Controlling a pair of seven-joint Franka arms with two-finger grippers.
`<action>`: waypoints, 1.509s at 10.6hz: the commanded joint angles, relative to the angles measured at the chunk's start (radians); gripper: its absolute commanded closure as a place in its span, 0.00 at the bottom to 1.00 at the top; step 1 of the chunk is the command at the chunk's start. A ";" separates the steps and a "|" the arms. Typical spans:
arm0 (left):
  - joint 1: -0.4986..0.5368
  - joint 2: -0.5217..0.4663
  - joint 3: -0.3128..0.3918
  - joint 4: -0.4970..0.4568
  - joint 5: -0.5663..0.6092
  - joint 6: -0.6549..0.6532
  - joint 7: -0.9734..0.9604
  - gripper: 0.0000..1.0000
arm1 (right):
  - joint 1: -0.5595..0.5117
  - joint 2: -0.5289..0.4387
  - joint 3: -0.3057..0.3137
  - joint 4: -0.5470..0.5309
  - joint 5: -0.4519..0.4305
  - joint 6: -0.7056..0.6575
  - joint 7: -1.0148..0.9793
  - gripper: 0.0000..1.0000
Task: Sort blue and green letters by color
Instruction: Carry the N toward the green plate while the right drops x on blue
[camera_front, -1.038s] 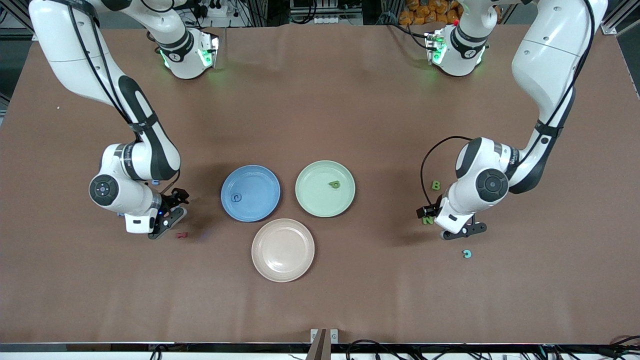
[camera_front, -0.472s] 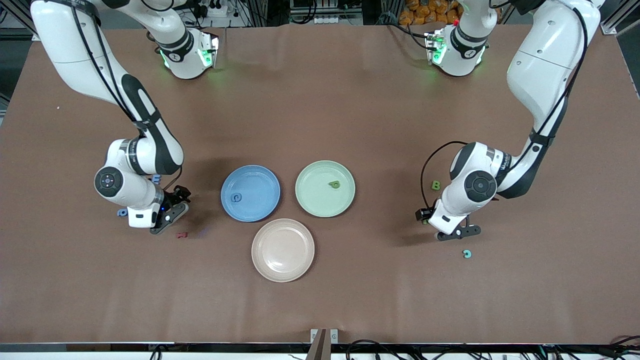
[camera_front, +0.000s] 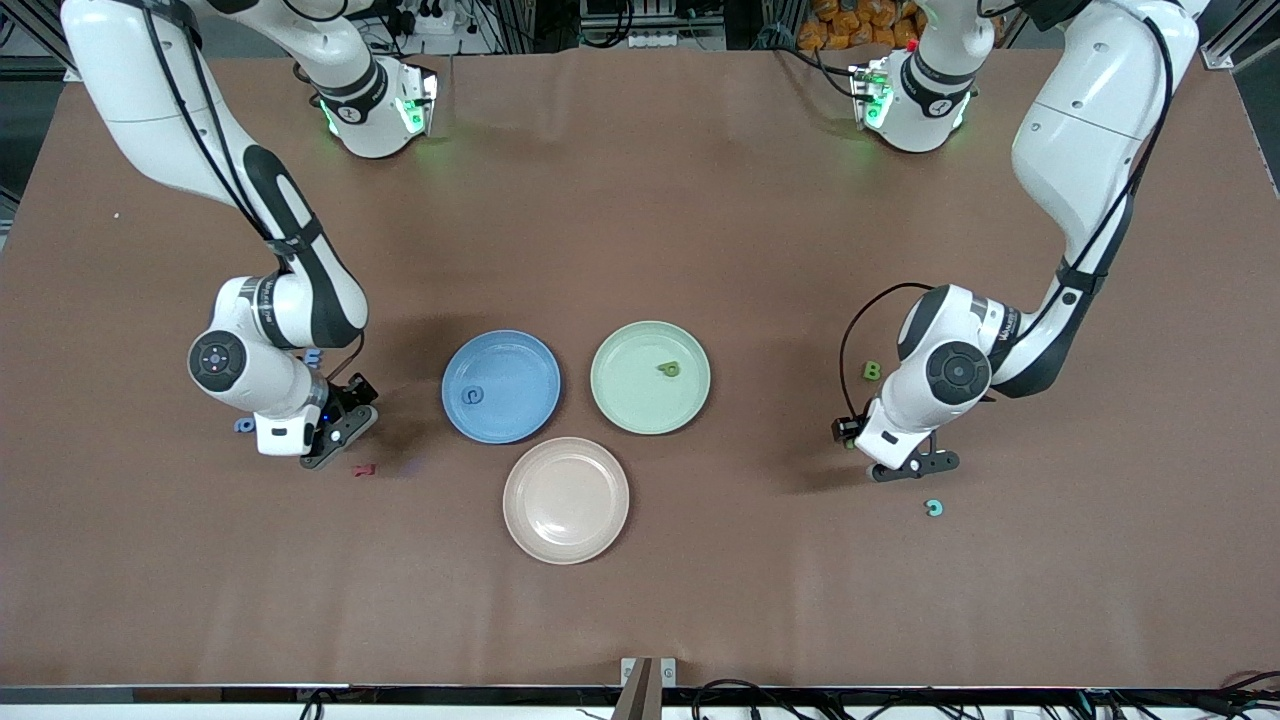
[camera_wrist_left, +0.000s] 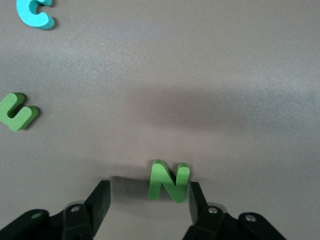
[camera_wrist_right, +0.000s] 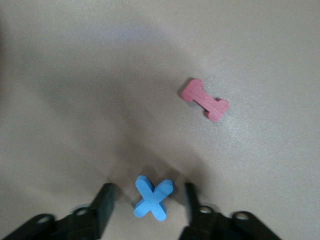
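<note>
A green N (camera_wrist_left: 170, 181) lies on the table between the fingers of my left gripper (camera_wrist_left: 147, 200). One finger (camera_wrist_left: 194, 199) touches the N and the other stands apart, so the gripper is open. In the front view the left gripper (camera_front: 885, 450) covers the N. My right gripper (camera_wrist_right: 148, 205) is open, and a blue X (camera_wrist_right: 152, 197) lies between its fingers with a gap on each side. The right gripper (camera_front: 330, 425) hides the X in the front view. A blue C (camera_front: 473, 395) lies on the blue plate (camera_front: 520, 350). A green P (camera_front: 668, 369) lies on the green plate (camera_front: 630, 400).
A green B (camera_front: 872, 371) lies farther from the front camera than the left gripper, and a teal C (camera_front: 934, 508) lies nearer. A dark red letter (camera_front: 362, 469) and a blue letter (camera_front: 243, 425) lie by the right gripper. The pink plate (camera_front: 566, 500) holds nothing.
The left gripper has shifted over the green N, which now hides under it. The right gripper has moved a little lower, still beside the red letter.
</note>
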 joint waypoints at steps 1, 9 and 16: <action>-0.002 0.027 -0.005 0.026 0.033 0.007 -0.035 0.29 | -0.010 -0.026 0.006 -0.024 -0.013 0.000 -0.020 1.00; -0.011 0.039 -0.005 0.028 0.035 0.013 -0.035 0.67 | 0.077 -0.036 0.009 0.260 -0.010 -0.427 0.282 1.00; -0.013 0.010 -0.006 0.028 0.039 0.006 -0.035 1.00 | 0.194 -0.052 0.031 0.364 0.203 -0.586 0.877 1.00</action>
